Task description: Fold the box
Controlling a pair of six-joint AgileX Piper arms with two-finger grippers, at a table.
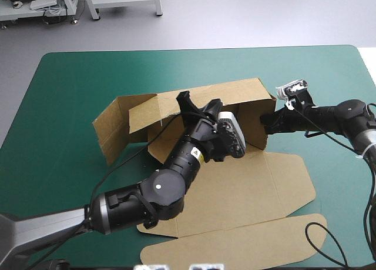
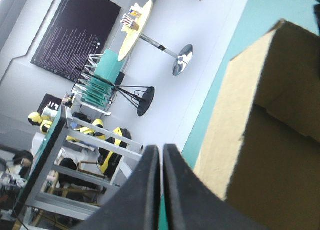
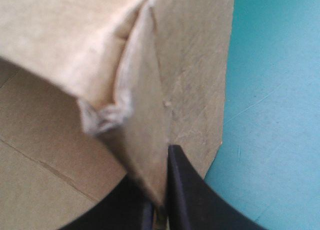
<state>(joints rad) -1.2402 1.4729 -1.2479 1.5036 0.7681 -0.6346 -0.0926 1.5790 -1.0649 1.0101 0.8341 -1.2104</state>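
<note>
- box (image 1: pixel 252 182): brown board, judged light, stiff, bends along scores; hold at wall edges.
- right gripper (image 3: pixel 160 190) pinches a wall edge.
- left gripper (image 2: pixel 161 150) closed, empty.

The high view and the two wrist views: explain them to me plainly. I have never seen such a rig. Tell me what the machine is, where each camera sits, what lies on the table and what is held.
This is a robot with two arms at a table with a teal-green cover. The high view looks down from above and behind the robot. Each wrist view comes from a camera on one arm, looking along its two black fingers. On the table lies the box, a cut sheet of brown board, half built: some walls stand and the lid lies flat. The left gripper is shut, with a wall of the box beside it. The right gripper is shut on the box, pinching a wall at its right side.
</note>
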